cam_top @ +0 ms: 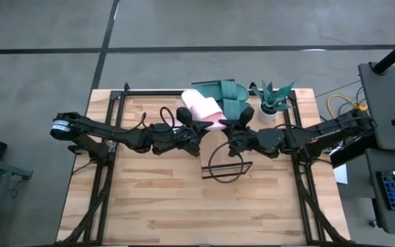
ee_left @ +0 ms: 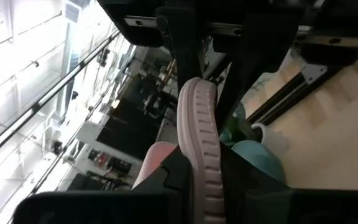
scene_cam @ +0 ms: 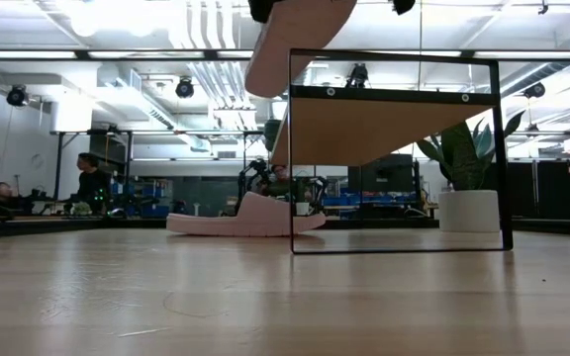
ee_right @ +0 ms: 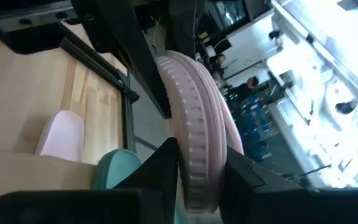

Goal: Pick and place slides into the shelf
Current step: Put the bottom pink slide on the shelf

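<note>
Both end effectors, left (ee_left: 201,180) and right (ee_right: 197,174), clamping pink slide (ee_left: 199,130) edgewise; right seemingly loosening, risking slip onto desk (cam_top: 184,199) below.

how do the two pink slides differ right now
One pink slide is off the table, held between the left gripper and right gripper, tilted with its ridged sole edge showing. The other pink slide lies flat on the wooden table, untouched, beside the shelf. The held one hangs above shelf height; the lying one sits below it. Both are the same pale pink.
</note>
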You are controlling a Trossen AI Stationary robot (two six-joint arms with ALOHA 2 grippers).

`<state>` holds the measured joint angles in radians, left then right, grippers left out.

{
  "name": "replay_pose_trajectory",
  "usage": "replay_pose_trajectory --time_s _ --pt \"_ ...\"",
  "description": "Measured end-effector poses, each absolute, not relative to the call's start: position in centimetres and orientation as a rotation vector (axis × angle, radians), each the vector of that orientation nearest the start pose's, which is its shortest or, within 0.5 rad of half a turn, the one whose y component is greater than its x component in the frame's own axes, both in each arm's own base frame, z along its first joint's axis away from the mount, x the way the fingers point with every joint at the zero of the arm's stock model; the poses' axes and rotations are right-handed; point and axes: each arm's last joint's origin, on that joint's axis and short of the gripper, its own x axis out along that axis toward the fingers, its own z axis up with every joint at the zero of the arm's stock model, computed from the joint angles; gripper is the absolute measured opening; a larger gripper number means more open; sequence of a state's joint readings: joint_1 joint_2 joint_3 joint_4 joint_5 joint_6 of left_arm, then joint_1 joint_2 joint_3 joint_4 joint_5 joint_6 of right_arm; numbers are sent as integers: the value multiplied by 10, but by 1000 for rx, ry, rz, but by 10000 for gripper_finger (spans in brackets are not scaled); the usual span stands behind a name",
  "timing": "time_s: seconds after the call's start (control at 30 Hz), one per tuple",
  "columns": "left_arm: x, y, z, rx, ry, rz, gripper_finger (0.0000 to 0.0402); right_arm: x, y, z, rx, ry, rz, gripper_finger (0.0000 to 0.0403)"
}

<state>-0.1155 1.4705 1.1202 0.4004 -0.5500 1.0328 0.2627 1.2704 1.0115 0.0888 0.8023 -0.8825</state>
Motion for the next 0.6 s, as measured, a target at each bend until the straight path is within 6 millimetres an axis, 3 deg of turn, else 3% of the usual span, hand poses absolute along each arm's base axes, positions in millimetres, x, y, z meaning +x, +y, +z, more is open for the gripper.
replay_pose_trajectory --time_s 0.17,0.3,0.37,0.47,0.6 --pt "317 -27 359 929 6 247 24 262 71 358 -1045 288 -454 100" --pt "296 -26 375 874 -125 143 23 237 87 391 -1002 155 -450 110" --pt "287 -27 373 874 -162 47 23 224 95 400 -981 102 -408 110" --pt "274 -33 365 883 -257 -219 23 201 103 410 -940 -29 -209 109" --pt "253 -40 365 920 -461 -488 23 174 102 413 -874 -188 241 109"
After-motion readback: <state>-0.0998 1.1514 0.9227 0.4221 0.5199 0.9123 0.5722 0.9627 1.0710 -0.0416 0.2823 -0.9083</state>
